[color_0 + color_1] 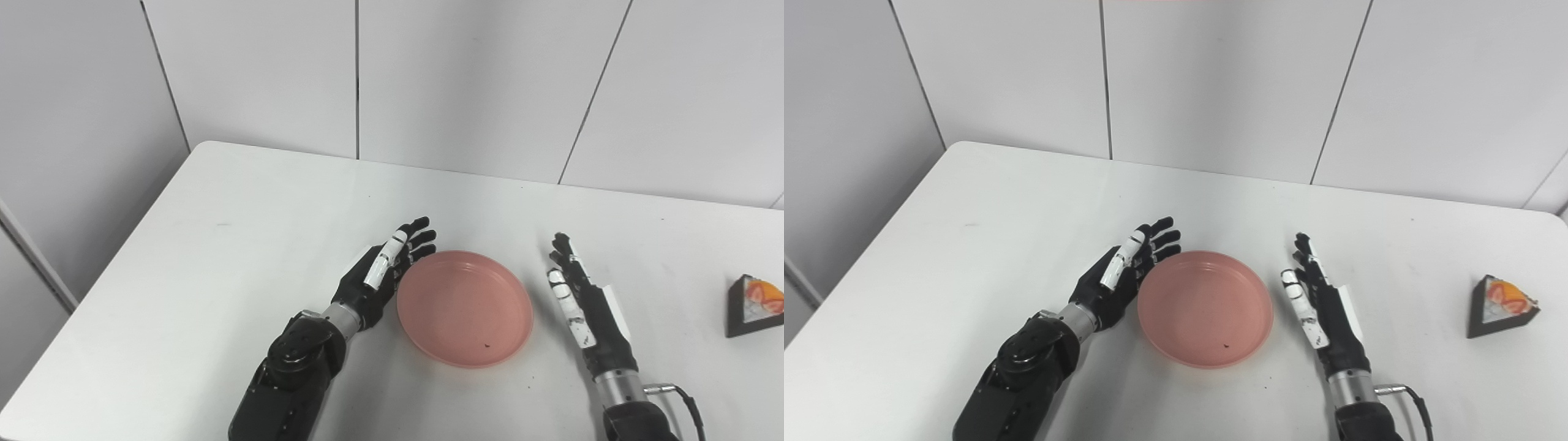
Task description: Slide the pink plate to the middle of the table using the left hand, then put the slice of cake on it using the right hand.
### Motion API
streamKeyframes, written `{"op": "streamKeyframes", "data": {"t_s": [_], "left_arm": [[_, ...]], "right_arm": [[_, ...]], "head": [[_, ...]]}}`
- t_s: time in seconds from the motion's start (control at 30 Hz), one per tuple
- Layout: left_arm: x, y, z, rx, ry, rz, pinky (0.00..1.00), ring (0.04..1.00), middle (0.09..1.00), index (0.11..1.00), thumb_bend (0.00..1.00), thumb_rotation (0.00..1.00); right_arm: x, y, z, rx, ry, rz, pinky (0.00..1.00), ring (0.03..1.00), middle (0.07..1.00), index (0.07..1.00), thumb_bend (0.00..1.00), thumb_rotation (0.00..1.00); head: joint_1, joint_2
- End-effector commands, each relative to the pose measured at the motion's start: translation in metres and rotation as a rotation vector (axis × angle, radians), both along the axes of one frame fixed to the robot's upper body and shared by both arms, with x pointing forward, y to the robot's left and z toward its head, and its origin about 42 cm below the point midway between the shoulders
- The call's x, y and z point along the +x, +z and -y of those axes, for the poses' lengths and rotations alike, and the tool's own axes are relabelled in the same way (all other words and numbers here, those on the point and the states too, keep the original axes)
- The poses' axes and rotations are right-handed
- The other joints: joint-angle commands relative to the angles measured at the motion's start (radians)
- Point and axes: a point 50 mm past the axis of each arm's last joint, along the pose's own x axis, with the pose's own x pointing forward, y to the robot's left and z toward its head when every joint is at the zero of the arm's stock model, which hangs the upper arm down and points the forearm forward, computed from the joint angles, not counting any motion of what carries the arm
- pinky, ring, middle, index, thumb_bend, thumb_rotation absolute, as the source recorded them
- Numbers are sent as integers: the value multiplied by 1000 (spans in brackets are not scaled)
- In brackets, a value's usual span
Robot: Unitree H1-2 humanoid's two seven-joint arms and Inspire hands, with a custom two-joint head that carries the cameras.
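Left hand (383, 272) flat, palm turned toward pink plate (464, 307), fingers (418, 236) spread, holding nothing, just beside plate's left rim. Right hand (582, 306) edge-up just right of plate, fingers apart, empty. Plate near bench (245, 245) middle. Cake slice (754, 304) far right, well apart from right hand, close to bench edge. Bare bench behind plate.

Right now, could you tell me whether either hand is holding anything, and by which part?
Nothing is held. The left hand is open against the pink plate's left rim, and the right hand is open beside the plate.
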Motion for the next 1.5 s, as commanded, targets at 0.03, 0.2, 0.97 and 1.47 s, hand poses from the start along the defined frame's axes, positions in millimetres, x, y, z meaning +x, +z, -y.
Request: {"op": "streamKeyframes", "data": {"t_s": [0.03,0.2,0.97,1.47], "left_arm": [[-7,-12,0,10,-35,-62,929,928,934,929,346,1000],[-7,-12,-6,16,-15,-58,920,925,935,924,338,1000],[-5,-27,-36,45,41,-59,927,916,922,923,346,1000],[-1,-39,-57,21,22,-58,935,928,937,933,368,1000]], "right_arm": [[-10,-14,-9,42,-28,-53,921,949,974,973,305,1000],[-9,-15,-11,37,-34,-56,921,949,975,976,297,1000],[-4,37,-19,-53,-123,195,811,901,965,999,478,999],[-4,137,21,-412,-249,497,727,878,975,985,721,678]], "head": [[-13,0],[-45,1],[-317,-60],[-458,-107]]}}
